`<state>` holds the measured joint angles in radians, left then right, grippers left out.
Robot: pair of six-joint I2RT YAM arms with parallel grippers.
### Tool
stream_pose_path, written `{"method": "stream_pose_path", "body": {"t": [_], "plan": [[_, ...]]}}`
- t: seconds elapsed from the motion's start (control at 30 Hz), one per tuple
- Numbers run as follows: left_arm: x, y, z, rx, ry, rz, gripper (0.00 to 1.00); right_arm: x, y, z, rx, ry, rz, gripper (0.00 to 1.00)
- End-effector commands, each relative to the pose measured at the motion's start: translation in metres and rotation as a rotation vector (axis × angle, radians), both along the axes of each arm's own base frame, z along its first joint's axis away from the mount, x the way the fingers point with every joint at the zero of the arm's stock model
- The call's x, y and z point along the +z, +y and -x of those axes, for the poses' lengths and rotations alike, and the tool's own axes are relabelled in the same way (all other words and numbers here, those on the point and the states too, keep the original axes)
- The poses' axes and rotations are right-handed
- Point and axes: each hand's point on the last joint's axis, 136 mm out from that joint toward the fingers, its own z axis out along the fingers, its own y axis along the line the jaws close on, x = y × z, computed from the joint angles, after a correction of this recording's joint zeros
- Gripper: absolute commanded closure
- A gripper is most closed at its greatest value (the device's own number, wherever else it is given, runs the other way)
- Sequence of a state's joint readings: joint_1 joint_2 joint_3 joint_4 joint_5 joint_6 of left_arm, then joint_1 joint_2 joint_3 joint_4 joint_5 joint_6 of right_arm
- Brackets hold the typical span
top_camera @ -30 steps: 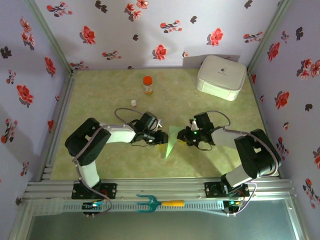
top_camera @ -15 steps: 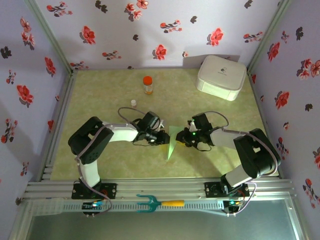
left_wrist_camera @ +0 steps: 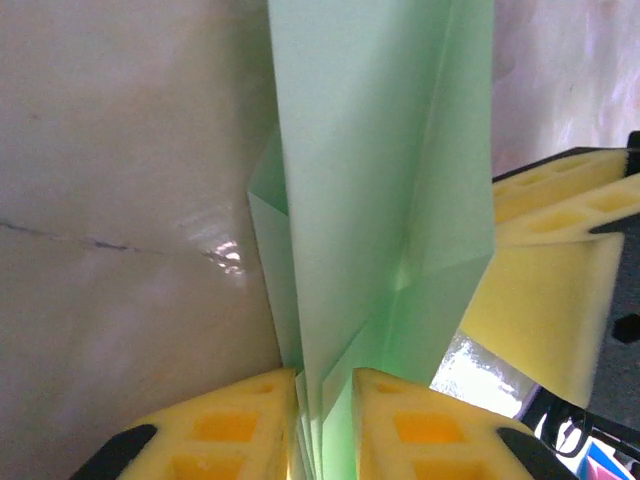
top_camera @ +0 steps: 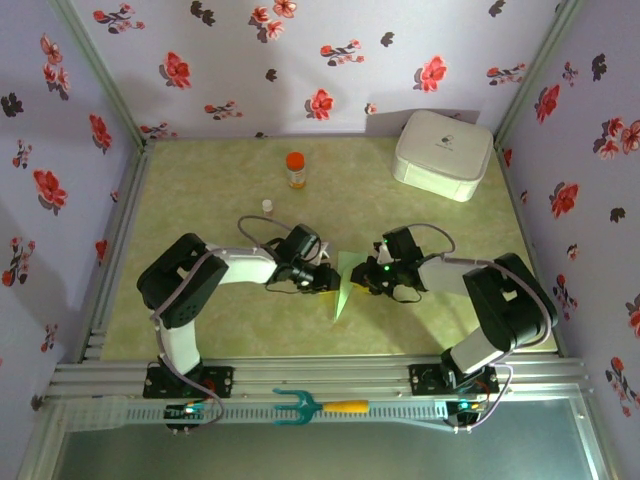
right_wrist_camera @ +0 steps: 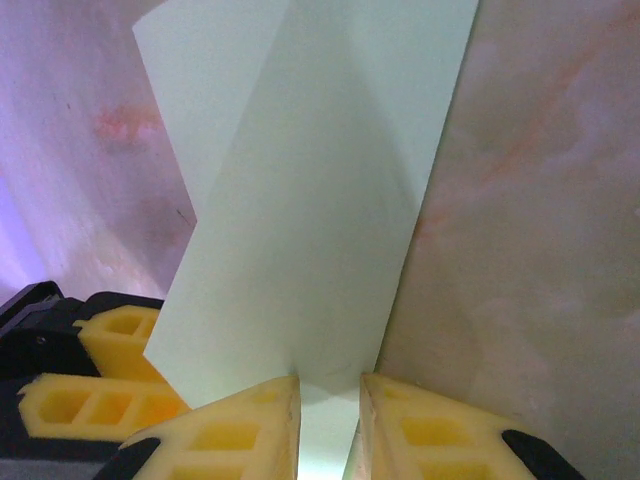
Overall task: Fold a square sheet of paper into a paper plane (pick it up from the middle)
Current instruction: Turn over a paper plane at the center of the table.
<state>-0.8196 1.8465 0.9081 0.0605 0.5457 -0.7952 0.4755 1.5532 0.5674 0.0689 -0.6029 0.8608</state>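
Note:
The paper plane [top_camera: 344,282] is pale green paper folded into a narrow, creased dart with its tip toward the near edge, resting at mid-table between both grippers. My left gripper [top_camera: 326,278] is on its left and my right gripper [top_camera: 364,276] on its right. In the left wrist view the stacked layers of the paper plane [left_wrist_camera: 370,180] run edge-on into my left gripper [left_wrist_camera: 325,388], which is part open around them. In the right wrist view a broad flap of the paper plane [right_wrist_camera: 300,200] fills the gap of my right gripper [right_wrist_camera: 330,388], also part open around it.
A white rounded box [top_camera: 443,152] stands at the back right. An orange-capped bottle [top_camera: 295,169] and a small white cap [top_camera: 267,206] are behind the left arm. A teal fork-shaped tool [top_camera: 300,406] lies on the front rail. Flowered walls enclose the table [top_camera: 200,190].
My left gripper has shifted slightly right and narrowed slightly around the paper's left side. The right gripper and the paper have hardly moved.

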Motion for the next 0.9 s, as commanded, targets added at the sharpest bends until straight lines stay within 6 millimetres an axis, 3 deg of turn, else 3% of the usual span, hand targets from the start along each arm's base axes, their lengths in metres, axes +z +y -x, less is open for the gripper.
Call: {"method": "stream_pose_path", "body": {"t": [0.0, 0.23, 0.6, 0.87], "plan": [[-0.002, -0.005, 0.01, -0.036, 0.038, 0.021, 0.79, -0.002, 0.006, 0.005, 0.015, 0.011, -0.029, 0.77], [0.002, -0.012, 0.006, -0.02, 0.033, 0.062, 0.83, -0.002, 0.008, 0.005, 0.014, 0.011, -0.044, 0.77], [-0.008, -0.012, 0.01, -0.027, 0.055, 0.051, 0.84, -0.001, 0.008, 0.003, 0.01, 0.006, -0.048, 0.77], [0.007, -0.018, 0.006, -0.032, 0.018, 0.077, 0.97, 0.004, 0.005, 0.0, -0.003, -0.026, -0.032, 0.76]]}}
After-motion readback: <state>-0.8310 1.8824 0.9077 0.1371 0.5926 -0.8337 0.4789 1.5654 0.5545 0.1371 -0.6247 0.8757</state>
